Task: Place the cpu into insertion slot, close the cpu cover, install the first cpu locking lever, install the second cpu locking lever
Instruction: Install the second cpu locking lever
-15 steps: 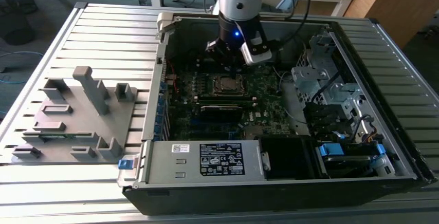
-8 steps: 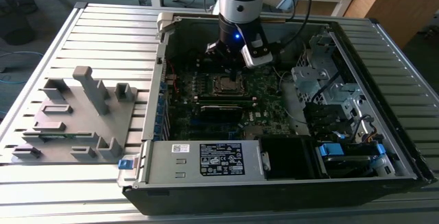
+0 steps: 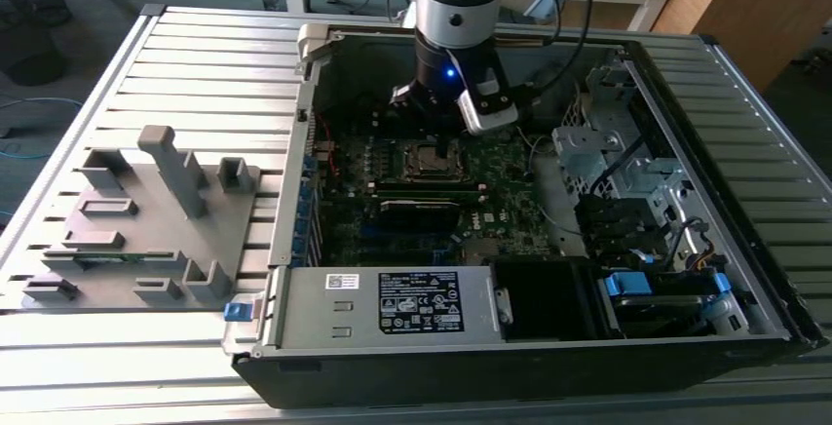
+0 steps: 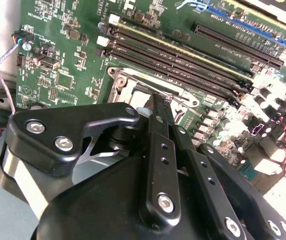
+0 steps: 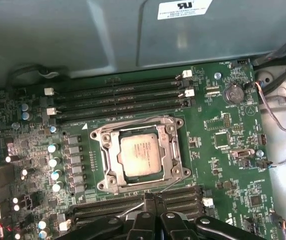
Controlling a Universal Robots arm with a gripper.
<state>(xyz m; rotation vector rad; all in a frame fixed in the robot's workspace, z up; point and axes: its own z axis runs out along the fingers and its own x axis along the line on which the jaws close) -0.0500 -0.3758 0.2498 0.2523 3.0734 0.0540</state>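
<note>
The arm reaches straight down into the open computer case (image 3: 728, 337), its claw (image 5: 154, 200) hanging just above the motherboard (image 5: 218, 135) beside the insertion slot (image 5: 140, 155). The claw's fingers (image 4: 158, 120) are pressed together with nothing between them. The cpu (image 5: 140, 156) lies seated in the slot, with the cpu cover (image 5: 107, 160) shut down around it. Memory slots (image 5: 122, 97) flank the socket closely. The case lies on a slatted metal table (image 3: 195, 64) next to a grey fixture (image 3: 143, 220).

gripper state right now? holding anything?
Gripper: shut, fingers together, holding nothing visible, poised beside the socket with the cpu seated under the cpu cover.
</note>
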